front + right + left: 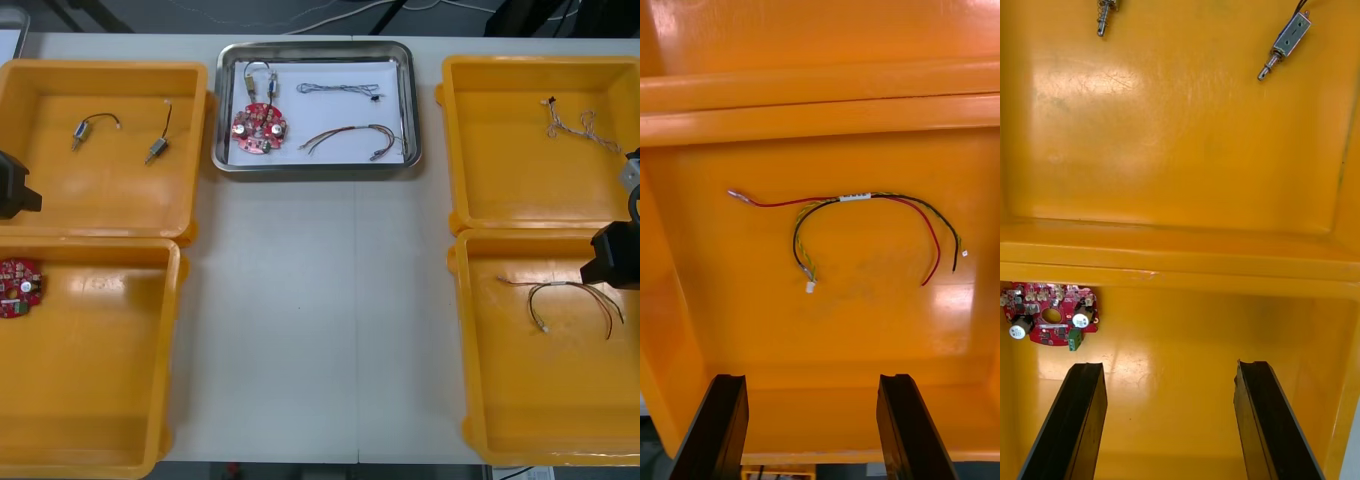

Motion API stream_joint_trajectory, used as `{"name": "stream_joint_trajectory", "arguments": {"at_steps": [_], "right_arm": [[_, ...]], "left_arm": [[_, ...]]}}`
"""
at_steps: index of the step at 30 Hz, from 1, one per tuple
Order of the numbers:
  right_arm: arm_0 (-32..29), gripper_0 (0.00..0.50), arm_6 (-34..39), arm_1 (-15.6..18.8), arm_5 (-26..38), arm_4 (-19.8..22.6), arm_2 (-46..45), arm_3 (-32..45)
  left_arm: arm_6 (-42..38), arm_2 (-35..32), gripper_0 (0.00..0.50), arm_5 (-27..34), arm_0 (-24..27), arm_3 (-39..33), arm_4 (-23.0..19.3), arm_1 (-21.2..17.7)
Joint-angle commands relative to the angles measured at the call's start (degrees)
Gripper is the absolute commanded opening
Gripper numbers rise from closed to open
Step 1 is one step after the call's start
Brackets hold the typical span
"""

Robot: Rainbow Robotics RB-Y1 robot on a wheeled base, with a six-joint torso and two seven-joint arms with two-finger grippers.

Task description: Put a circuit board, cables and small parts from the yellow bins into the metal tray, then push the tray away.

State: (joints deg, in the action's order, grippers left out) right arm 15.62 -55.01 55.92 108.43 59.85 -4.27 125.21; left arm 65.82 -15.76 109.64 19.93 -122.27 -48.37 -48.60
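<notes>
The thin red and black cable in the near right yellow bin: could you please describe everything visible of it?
The thin red and black cable is a bundle of insulated wires, with a yellow strand, joined by a white sleeve midway. It lies flat in an arch on the floor of the yellow bin, ends splayed, two bearing white plugs. Nothing else touches it.

The yellow bins (110, 195) look glossy and smooth, probably plastic; the metal tray (315, 169) has a shiny rim; the table (310, 320) is matt.
</notes>
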Motion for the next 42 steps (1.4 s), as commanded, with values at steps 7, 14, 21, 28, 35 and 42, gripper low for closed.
{"name": "stream_joint_trajectory", "arguments": {"at_steps": [7, 14, 21, 28, 35, 42], "right_arm": [[-7.1, 0.500, -5.9, 1.4, -4.1, -3.3, -6.1, -2.6], [-7.4, 0.500, -6.8, -0.6, -6.4, -5.4, -6.0, -4.6], [-7.4, 0.500, -7.8, -1.3, -8.1, -5.4, -6.0, -4.7], [-7.4, 0.500, -9.8, -2.0, -10.0, -4.7, -6.0, -4.7], [-7.3, 0.500, -10.6, -2.4, -10.2, -5.0, -5.9, -4.3], [-7.3, 0.500, -10.6, -2.4, -10.2, -5.0, -5.9, -4.3]], "left_arm": [[-2.5, 0.6, 0.500, 0.4, -0.6, -1.4, -0.3, -1.3], [-2.5, 0.6, 0.500, 0.4, -0.6, -1.4, -0.3, -1.3], [-2.5, 0.6, 0.500, 0.4, -0.6, -1.4, -0.3, -1.3], [-2.5, 0.6, 0.500, 0.4, -0.6, -1.4, -0.3, -1.3], [-2.5, 0.6, 0.500, 0.4, -0.6, -1.4, -0.3, -1.3], [-2.5, 0.6, 0.500, 0.4, -0.6, -1.4, -0.3, -1.3]]}}
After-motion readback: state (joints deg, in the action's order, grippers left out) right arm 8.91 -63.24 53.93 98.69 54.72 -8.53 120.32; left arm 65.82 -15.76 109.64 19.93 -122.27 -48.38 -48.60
